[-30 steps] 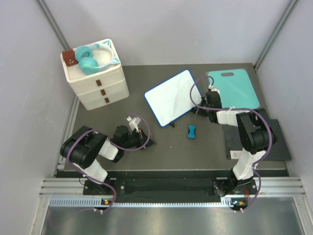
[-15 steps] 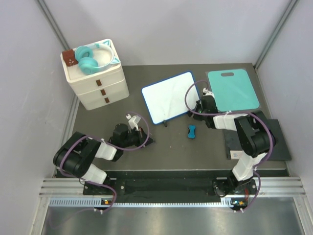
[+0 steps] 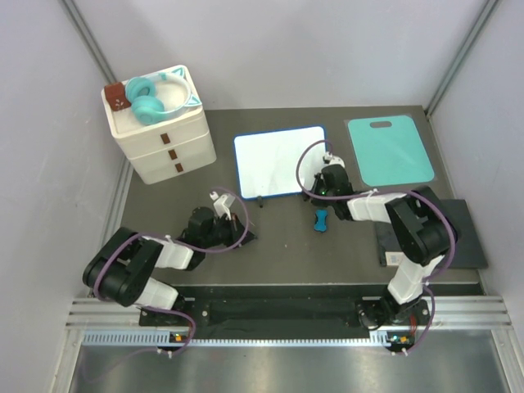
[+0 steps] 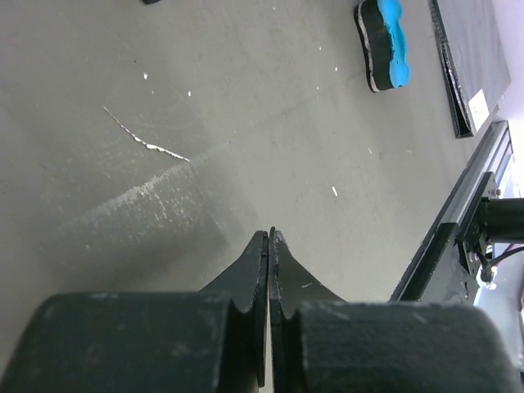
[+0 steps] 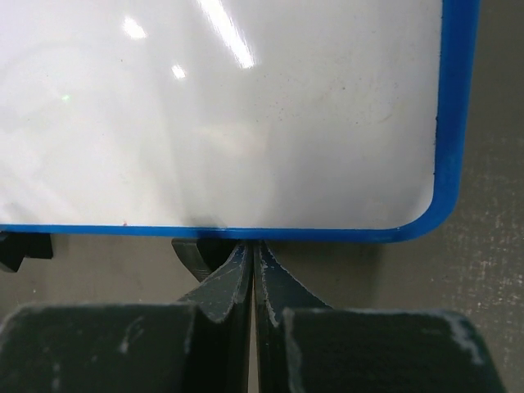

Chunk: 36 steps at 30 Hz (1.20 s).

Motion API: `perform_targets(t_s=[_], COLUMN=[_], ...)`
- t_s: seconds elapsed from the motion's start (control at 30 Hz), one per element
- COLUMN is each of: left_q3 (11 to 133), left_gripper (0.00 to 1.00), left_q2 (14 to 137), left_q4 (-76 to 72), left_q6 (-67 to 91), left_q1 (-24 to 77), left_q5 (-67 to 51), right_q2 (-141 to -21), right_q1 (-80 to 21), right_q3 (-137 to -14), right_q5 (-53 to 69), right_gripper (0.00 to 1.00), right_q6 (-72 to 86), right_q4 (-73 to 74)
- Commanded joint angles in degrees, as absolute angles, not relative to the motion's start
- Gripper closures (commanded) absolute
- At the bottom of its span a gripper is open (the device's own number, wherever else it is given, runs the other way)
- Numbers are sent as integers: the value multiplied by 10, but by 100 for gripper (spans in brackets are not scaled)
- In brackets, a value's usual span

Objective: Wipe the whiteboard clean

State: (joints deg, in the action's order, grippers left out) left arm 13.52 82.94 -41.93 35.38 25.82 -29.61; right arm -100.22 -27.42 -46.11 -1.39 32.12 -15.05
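Note:
The whiteboard (image 3: 279,161) lies flat at the table's middle back, its blue rim square to the table and its white face blank. In the right wrist view the whiteboard (image 5: 229,106) fills the top, with a black foot (image 5: 190,255) under its near rim. My right gripper (image 3: 327,177) is shut and empty, its tips (image 5: 254,244) right up against that blue rim near the board's right corner. A blue and black eraser (image 3: 322,219) lies on the table just in front of the right gripper. My left gripper (image 3: 248,238) rests low over bare table, shut with nothing in it (image 4: 268,234); the eraser (image 4: 382,42) lies ahead of it.
A white drawer unit (image 3: 168,139) stands at the back left with teal headphones (image 3: 154,98) on top. A teal mat (image 3: 389,151) with a handle slot lies at the back right. A black plate (image 3: 438,237) lies near the right arm. Grey walls close in both sides.
The whiteboard has slid left and turned from a slant to square with the table. My shut right gripper moved left along with its edge. The left gripper stayed put.

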Motion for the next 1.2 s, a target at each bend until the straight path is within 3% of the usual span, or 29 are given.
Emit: perform_targets(t_s=[0.0, 0.23, 0.3, 0.33, 0.37, 0.47, 0.5, 0.53, 0.57, 0.6, 0.63, 0.67, 0.73, 0.77, 0.8, 1.17], left_q3=[151, 171, 186, 192, 205, 230, 237, 244, 260, 271, 282, 301, 325, 332, 338, 351], left_gripper=[100, 100, 94, 89, 73, 43, 30, 24, 18, 8, 6, 5, 1, 1, 1, 1], left_q2=[797, 748, 716, 704, 681, 637, 629, 623, 615, 613, 613, 615, 618, 623, 627, 648], left_q4=[-404, -344, -317, -286, -270, -212, -194, -166, -148, -132, -91, -76, -36, -26, -15, -3], left_q6=[338, 339, 338, 333, 329, 316, 314, 304, 301, 290, 286, 280, 272, 271, 274, 278], left_q1=[260, 260, 260, 259, 259, 259, 258, 257, 257, 256, 253, 252, 248, 246, 243, 151], left_q5=[-287, -276, -270, -268, -261, -227, -216, -207, -187, -179, -171, -157, -146, -133, -130, -199], right_q2=[-984, -916, -883, -862, -826, -741, -723, -704, -667, -650, -629, -595, -564, -552, -532, -523], right_q1=[-287, -294, -294, -295, -295, -297, -297, -297, -297, -297, -297, -297, -297, -297, -297, -291], right_q3=[-440, -417, -406, -403, -396, -389, -387, -387, -387, -385, -383, -381, -382, -384, -385, -408], right_q5=[-4, -27, -31, -33, -37, -45, -48, -53, -67, -73, -79, -98, -126, -140, -148, -272], right_gripper=[100, 100, 100, 100, 100, 100, 94, 89, 73, 64, 54, 36, 22, 8, 1, 1], right_q6=[339, 332, 328, 328, 326, 320, 318, 318, 316, 316, 309, 308, 298, 298, 295, 271], right_q4=[-183, -158, -143, -126, -113, -59, -46, -12, -2, 24, 50, 65, 90, 120, 130, 217])
